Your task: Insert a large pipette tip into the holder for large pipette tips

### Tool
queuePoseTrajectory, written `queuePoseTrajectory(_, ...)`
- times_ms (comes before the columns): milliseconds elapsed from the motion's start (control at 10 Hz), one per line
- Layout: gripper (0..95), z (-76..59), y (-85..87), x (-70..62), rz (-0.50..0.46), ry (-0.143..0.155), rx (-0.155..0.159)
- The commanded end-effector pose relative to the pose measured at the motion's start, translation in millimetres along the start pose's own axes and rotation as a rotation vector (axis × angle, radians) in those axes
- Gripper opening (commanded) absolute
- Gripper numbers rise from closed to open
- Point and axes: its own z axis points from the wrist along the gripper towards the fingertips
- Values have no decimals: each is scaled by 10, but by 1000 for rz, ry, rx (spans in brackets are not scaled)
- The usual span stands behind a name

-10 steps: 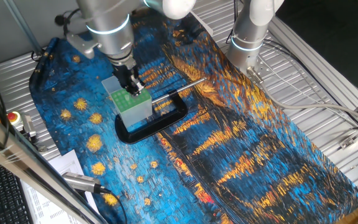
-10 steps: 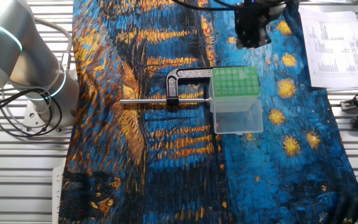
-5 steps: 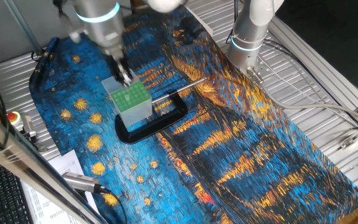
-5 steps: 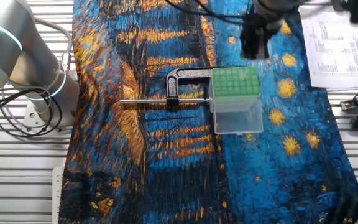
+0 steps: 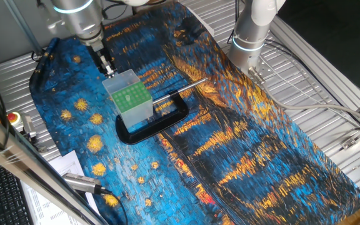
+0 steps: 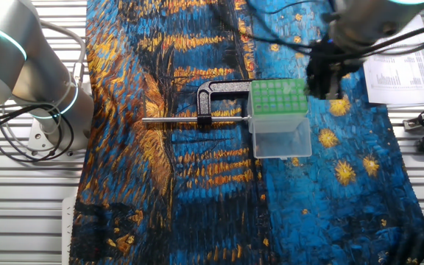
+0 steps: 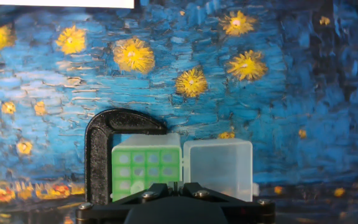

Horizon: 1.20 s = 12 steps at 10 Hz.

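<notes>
My two-finger gripper (image 7: pixel 169 186) looks pinched nearly closed, possibly on the thin pale pipette tip, which I cannot make out. The translucent box with the green holed plate (image 7: pixel 145 167) sits just below-left; I should centre over one hole, upright.

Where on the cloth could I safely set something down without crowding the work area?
The wide stretch of cloth between the black clamp and the table's near edge lies bare. It is crowded around the green-topped holder, its open lid, the metal rod and the gripper.
</notes>
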Motion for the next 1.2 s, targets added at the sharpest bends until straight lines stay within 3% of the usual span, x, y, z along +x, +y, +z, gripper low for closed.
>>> queuePoseTrajectory(100, 0, 11, -21, 29, -98, -13, 12)
queuePoseTrajectory(400, 0, 36, -43, 107, -81, -37, 8)
queuePoseTrajectory(700, 0, 23, -47, 114, -85, -24, 14)
queuePoseTrajectory(900, 0, 4, -55, 129, -18, -23, 14)
queuePoseTrajectory(1200, 0, -2, -53, 130, -11, -38, 19)
